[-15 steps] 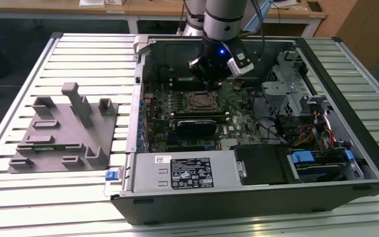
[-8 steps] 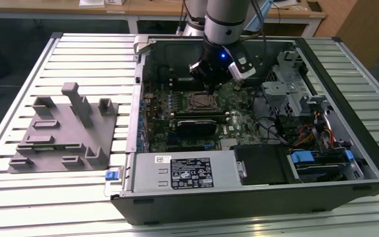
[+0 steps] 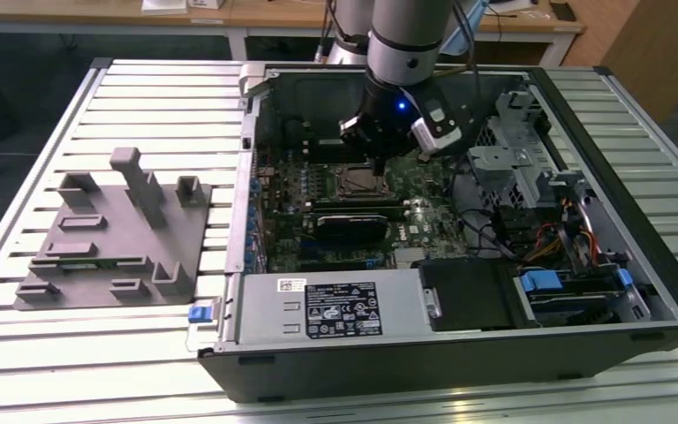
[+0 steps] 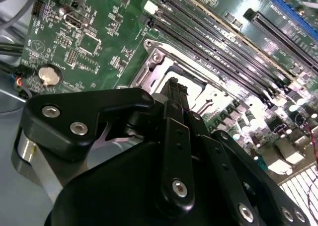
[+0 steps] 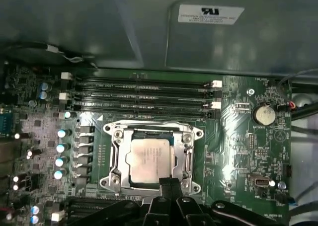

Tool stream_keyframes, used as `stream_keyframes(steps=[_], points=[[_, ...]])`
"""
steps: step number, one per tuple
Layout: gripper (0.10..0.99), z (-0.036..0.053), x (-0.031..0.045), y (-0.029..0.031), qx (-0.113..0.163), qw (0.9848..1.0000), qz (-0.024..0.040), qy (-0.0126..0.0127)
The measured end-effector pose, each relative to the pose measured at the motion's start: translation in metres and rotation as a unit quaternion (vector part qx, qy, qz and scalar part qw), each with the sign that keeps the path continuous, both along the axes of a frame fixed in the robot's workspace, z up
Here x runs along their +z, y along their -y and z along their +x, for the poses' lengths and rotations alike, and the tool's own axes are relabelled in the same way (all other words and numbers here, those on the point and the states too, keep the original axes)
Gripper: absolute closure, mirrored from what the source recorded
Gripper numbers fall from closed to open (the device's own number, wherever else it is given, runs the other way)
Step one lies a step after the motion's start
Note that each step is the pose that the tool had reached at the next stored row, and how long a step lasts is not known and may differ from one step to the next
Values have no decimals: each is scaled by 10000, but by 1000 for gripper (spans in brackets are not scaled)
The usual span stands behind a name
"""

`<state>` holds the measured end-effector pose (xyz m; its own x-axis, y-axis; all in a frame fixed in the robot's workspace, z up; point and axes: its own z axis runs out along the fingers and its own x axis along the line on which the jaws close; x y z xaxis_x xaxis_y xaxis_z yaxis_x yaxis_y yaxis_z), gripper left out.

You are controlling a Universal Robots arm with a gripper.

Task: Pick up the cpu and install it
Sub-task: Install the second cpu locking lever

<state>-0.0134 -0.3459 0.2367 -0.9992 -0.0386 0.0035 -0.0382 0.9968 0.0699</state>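
The cpu [image 5: 149,160] sits in the socket frame [image 5: 115,159] (silver top up). The gripper [image 5: 170,182] hovers just above its edge, fingers pressed together, gripping nothing.

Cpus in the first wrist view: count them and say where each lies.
1. The cpu lies flat inside the socket frame on the motherboard, right beside the end effector. Others could be hidden.
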Motion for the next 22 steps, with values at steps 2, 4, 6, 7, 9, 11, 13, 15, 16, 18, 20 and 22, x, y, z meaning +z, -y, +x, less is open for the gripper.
stream_keyframes(steps=[2, 4, 6, 7, 9, 11, 13, 15, 16, 18, 20, 22], points=[[980, 0, 37, 0, 0, 10000, 0, -3], [980, 0, 44, 1, 0, 10000, 1, -5], [980, 2, 45, 7, 1, 10000, 0, -10], [980, 2, 45, 14, 1, 10000, 0, -12], [980, 1, 45, 33, 0, 10000, 0, -16], [980, 1, 45, 57, 0, 10000, 0, -17], [980, 1, 45, 92, 1, 10000, 1, -18], [980, 2, 46, 142, 1, 10000, -1, -20], [980, 1, 45, 171, 0, 10000, -1, -23], [980, 3, 45, 220, 1, 10000, 0, -30], [980, 19, 45, 246, 0, 10000, 12, -66], [980, 32, 45, 256, 1, 9999, 53, -109]])
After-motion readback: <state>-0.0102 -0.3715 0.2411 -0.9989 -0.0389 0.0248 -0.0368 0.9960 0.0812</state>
